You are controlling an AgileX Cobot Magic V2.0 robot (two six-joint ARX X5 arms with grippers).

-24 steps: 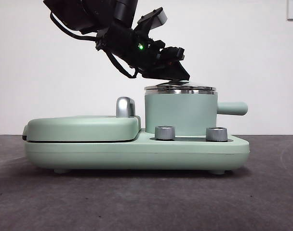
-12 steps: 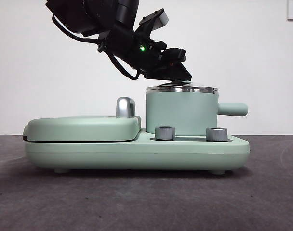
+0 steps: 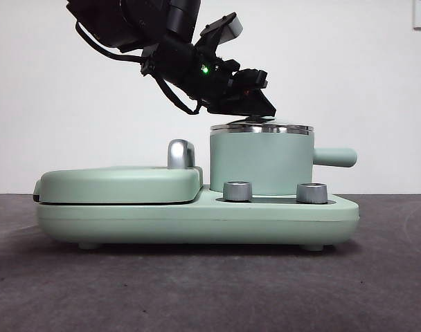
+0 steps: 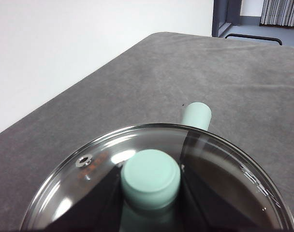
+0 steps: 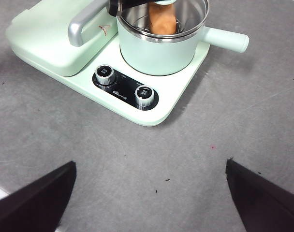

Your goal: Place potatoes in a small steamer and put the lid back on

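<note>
**A:** Lid (image 4: 152,193) down yet?

**B:** Barely moved in the last half second. It's basically resting on the steamer (image 3: 261,162) rim, potato (image 5: 162,18) inside. My left tool (image 4: 151,180) is clenched on the knob; the right tool (image 5: 149,193) hangs released above the surface (image 5: 234,121).

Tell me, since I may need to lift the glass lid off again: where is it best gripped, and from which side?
By its mint-green knob, from straight above. The lid is a flat, smooth glass disc with a thin steel rim seated on the small steamer, so the raised round knob is probably the only graspable part. The left pincer is already shut on it.
</note>
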